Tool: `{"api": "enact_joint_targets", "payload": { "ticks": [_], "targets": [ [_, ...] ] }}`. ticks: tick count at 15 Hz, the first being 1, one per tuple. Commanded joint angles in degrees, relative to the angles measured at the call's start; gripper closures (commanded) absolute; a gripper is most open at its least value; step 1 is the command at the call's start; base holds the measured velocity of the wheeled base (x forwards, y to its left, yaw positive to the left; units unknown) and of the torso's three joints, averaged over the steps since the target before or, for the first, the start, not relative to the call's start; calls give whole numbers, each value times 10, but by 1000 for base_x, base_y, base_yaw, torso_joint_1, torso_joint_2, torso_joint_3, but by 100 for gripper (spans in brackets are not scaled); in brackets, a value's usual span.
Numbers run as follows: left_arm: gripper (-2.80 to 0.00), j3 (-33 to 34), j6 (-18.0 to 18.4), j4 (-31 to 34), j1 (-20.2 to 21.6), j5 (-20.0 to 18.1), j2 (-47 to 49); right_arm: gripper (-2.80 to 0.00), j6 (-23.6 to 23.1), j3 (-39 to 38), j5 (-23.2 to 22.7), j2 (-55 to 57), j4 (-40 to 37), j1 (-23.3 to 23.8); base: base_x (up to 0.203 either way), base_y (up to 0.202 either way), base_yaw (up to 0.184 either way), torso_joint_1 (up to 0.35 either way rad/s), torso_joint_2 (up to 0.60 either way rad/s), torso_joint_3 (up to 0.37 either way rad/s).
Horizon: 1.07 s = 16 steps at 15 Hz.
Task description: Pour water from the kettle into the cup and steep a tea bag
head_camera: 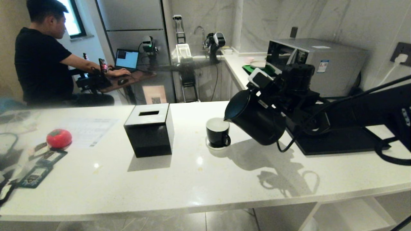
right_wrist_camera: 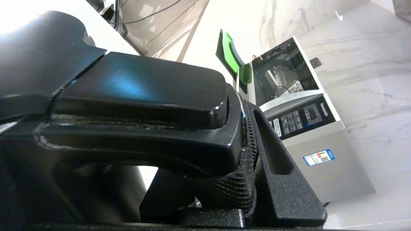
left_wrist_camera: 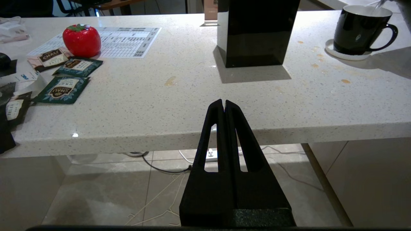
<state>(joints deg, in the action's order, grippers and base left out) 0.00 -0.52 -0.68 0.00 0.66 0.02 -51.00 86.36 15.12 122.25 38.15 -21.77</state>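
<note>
kettle (head_camera: 257, 123): matt black, smooth body
cup (head_camera: 218, 132): glossy black glaze, white inside
counter (left_wrist_camera: 179, 96): speckled pale stone, polished
tissue box (head_camera: 149, 130): glossy black, beside the cup
right gripper (right_wrist_camera: 253, 154): rough, grainy black plastic

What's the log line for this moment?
phase: pouring | right gripper: holding kettle tilted, spout over cup | left gripper: shut, parked
</note>
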Motion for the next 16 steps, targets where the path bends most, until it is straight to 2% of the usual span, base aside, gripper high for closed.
{"api": "enact_joint_targets", "payload": {
  "ticks": [1, 16],
  "targets": [
    [0, 0, -1, 0, 0, 0, 0, 0, -4, 0, 1, 1, 3, -3, 0, 0, 0, 0, 0, 0],
    [0, 0, -1, 0, 0, 0, 0, 0, -11, -1, 1, -3, 7, -3, 0, 0, 0, 0, 0, 0]
  ]
}}
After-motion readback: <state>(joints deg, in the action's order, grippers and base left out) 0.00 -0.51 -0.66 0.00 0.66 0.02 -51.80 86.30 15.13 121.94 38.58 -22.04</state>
